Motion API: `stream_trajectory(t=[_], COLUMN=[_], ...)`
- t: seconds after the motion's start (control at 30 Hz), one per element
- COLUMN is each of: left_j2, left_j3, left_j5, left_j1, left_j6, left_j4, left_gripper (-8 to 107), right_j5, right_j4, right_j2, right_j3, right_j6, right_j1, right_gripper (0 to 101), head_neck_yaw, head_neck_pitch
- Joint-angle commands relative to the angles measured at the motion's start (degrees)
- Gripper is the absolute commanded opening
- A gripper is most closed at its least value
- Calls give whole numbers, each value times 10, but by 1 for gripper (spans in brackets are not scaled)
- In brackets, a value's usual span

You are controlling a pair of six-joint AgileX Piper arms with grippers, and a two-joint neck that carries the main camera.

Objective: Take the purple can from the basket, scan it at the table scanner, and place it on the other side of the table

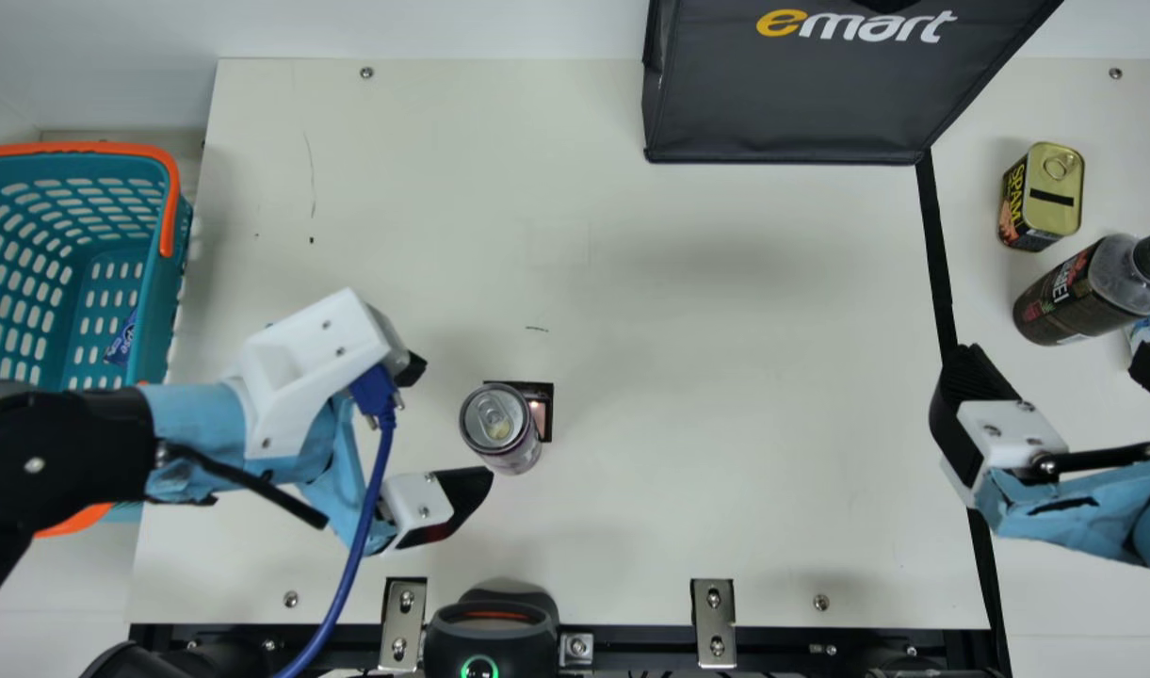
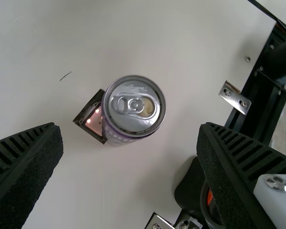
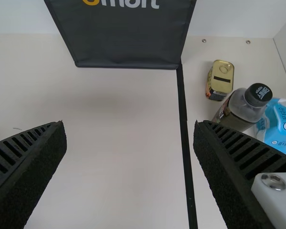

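Observation:
The purple can point(image 1: 513, 452) stands upright on the table against the square scanner window point(image 1: 544, 414), covering part of it. My left gripper point(image 1: 454, 424) is open just left of the can, its fingers spread and not touching it. In the left wrist view the can point(image 2: 133, 107) is beyond the open left gripper point(image 2: 131, 148), beside the lit scanner window point(image 2: 93, 121). My right gripper point(image 1: 1064, 377) stands open and holds nothing, over the black line at the right; its wrist view also shows the right gripper point(image 3: 129, 148) with parted fingers.
The teal basket point(image 1: 151, 273) is at the left with a blue packet inside. A dark bag point(image 1: 782, 104) stands at the back. Right of the black line are a yellow-topped tin point(image 1: 1055, 188), a bottle point(image 1: 1074, 292) and a blue-white pack point(image 3: 279, 124). A black device point(image 1: 490, 636) sits at the front edge.

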Motion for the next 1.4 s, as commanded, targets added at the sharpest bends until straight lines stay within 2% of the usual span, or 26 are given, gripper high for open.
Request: stream_trajectory(t=[0.0,0.33,0.57,0.97,1.37], left_j2=[-10,-44,-52,-46,-10], left_j3=[5,25,47,123,164], left_j5=[-2,-17,-58,-178,-290], left_j1=[0,-37,-80,-137,-164], left_j6=[-60,-190,-229,-188,-76], left_j4=[9,45,72,89,56], left_gripper=[90,90,90,90,90], right_j5=[0,0,0,-1,-1], right_j4=[0,0,0,0,0], right_j2=[0,0,0,0,0], right_j3=[0,0,0,0,0], right_j6=[0,0,0,0,0], right_j1=[0,0,0,0,0], right_gripper=[95,95,95,95,95], head_neck_yaw=[1,1,1,1,1], head_neck_pitch=[-16,-16,-16,-16,-16])
